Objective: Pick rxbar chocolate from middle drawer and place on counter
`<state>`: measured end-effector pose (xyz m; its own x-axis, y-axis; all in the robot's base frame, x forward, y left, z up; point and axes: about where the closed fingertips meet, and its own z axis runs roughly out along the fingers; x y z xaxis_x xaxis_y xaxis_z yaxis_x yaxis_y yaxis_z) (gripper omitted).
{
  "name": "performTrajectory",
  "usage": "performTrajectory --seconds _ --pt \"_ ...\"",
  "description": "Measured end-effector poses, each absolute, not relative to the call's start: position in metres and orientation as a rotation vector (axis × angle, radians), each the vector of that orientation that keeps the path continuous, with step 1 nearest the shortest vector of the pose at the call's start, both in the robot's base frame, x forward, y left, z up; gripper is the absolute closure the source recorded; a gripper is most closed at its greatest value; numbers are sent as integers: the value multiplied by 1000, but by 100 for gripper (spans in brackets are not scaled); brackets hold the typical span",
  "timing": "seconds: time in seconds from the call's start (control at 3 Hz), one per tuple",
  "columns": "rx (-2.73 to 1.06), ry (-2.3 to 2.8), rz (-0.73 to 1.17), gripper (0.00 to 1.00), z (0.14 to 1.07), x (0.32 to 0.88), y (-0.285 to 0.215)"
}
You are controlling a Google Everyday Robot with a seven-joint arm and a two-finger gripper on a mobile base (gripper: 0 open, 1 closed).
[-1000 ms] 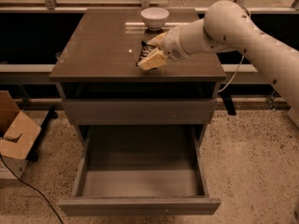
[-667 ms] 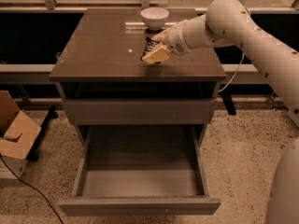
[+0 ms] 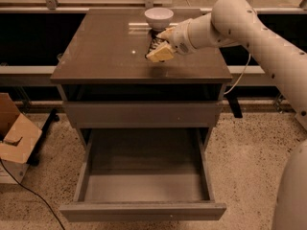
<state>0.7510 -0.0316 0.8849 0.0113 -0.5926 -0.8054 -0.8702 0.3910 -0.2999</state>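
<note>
A cardboard box (image 3: 17, 137) sits on the floor at far left, well apart from the cabinet. The left half of the surface (image 3: 103, 49) lies bare out to its thin dark edge. Below it, the drawer (image 3: 144, 188) stands pulled out with its grey floor showing and no bar inside. Near the rear middle, the gripper (image 3: 156, 45) has drifted back over the past second, away from the front edge and toward the white bowl (image 3: 159, 17). Its fingers (image 3: 161, 55) are letting go of the bar (image 3: 152, 47), a dark sliver between the tan pads. Whether the wrapper touches the surface cannot be told. The pick appears done, and the release seems to be under way. The bowl stands just behind the gripper, so the free room lies to the left and front. At right, the arm (image 3: 268, 37) reaches in over the rear right corner.
</note>
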Motion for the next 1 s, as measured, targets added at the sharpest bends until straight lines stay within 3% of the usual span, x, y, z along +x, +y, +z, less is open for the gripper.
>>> performTrajectory --seconds 0.33,1.0 --pt "-1306 1683 365 4 883 751 -28" --pt "-1308 1683 367 0 882 751 -27"
